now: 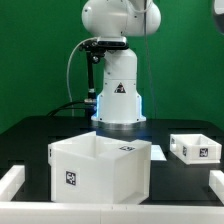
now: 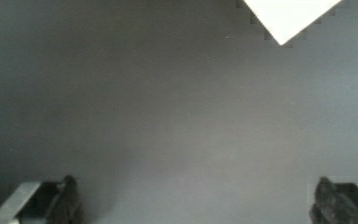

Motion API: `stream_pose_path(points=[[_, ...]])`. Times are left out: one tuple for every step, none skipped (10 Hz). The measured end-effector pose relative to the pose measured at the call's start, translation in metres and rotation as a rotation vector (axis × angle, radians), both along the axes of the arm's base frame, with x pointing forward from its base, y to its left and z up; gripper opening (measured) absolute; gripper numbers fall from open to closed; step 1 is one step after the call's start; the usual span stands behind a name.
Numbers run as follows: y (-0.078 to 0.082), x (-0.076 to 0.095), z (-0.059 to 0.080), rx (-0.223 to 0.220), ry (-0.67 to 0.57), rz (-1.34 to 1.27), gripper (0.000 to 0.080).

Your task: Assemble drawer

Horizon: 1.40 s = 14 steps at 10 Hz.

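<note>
Looks like you're at the reach step, I reckon: your end effector [image 2: 194, 205] is spread wide, nothing in it, over the counter [image 2: 158, 110]. The drawer [image 1: 195, 148] sits at 3 o'clock from the big box [image 1: 100, 168] in the exterior view, so next you'd swing over and line up on it

Small white tagged drawer [image 1: 190, 150] sits upright at exterior view's right.

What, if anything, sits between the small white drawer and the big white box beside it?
A flat white piece. In the exterior view it lies on the black table between the drawer and the large box. The claw is outside that view; the wrist view shows it open over dark table.
</note>
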<state>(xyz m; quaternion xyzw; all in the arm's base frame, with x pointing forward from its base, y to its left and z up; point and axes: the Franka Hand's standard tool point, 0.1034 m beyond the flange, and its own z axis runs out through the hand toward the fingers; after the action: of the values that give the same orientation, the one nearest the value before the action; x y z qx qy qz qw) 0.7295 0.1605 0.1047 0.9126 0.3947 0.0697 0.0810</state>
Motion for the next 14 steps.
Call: stream_pose_path(points=[[0.0, 0.0, 0.0, 0.0, 0.0, 0.0, 0.065], [0.0, 0.0, 0.0, 0.0, 0.0, 0.0, 0.065], [0.0, 0.0, 0.0, 0.0, 0.0, 0.0, 0.065], [0.0, 0.0, 0.0, 0.0, 0.0, 0.0, 0.065], [0.0, 0.0, 0.0, 0.0, 0.0, 0.0, 0.065], [0.0, 0.0, 0.0, 0.0, 0.0, 0.0, 0.065], [0.0, 0.0, 0.0, 0.0, 0.001, 0.0, 0.065], [0.0, 0.0, 0.0, 0.0, 0.001, 0.0, 0.065], [0.0, 0.0, -0.001, 0.0, 0.001, 0.0, 0.065], [0.0, 0.0, -0.001, 0.0, 0.001, 0.0, 0.065], [0.0, 0.0, -0.001, 0.0, 0.001, 0.0, 0.065], [0.0, -0.001, 0.0, -0.01, 0.006, 0.01, 0.065], [0.0, -0.006, 0.002, -0.043, 0.028, 0.04, 0.065], [-0.01, -0.007, 0.01, -0.051, 0.032, 0.062, 0.065]])
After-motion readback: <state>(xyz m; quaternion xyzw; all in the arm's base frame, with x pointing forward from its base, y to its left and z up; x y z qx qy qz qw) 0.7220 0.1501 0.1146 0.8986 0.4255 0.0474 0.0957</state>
